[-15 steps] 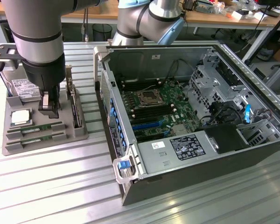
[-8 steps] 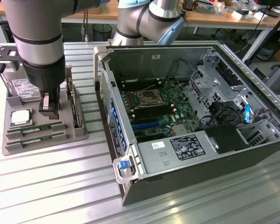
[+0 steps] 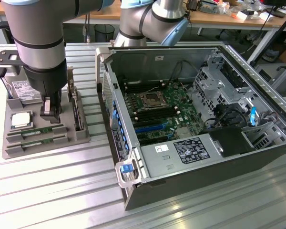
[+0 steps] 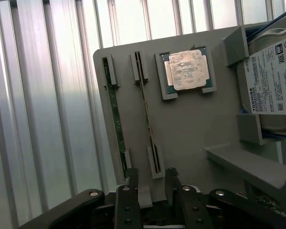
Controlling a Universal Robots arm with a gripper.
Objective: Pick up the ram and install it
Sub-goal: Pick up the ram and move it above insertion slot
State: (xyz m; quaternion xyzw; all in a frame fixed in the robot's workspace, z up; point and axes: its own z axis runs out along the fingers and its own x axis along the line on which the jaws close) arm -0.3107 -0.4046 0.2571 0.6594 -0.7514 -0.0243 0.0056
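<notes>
Currently the work is barely beginning: both sticks are lying in their slots in the grey tray (image 4: 195,124), neither one lifted. The ram (image 4: 148,121) in the slot next to the tray's processor chip (image 4: 188,69) is lining up with the gripper (image 4: 151,177), which is hovering over the tray just past that stick's end, its jaws standing apart and holding nothing. The twin stick (image 4: 115,112) is resting in the tray's outermost slot. Beside the tray, the open computer case (image 3: 109,90) is sitting with its motherboard (image 3: 164,102) showing, as far as I can judge, no stick seated. Lifting and installing are both waiting to be done.
</notes>
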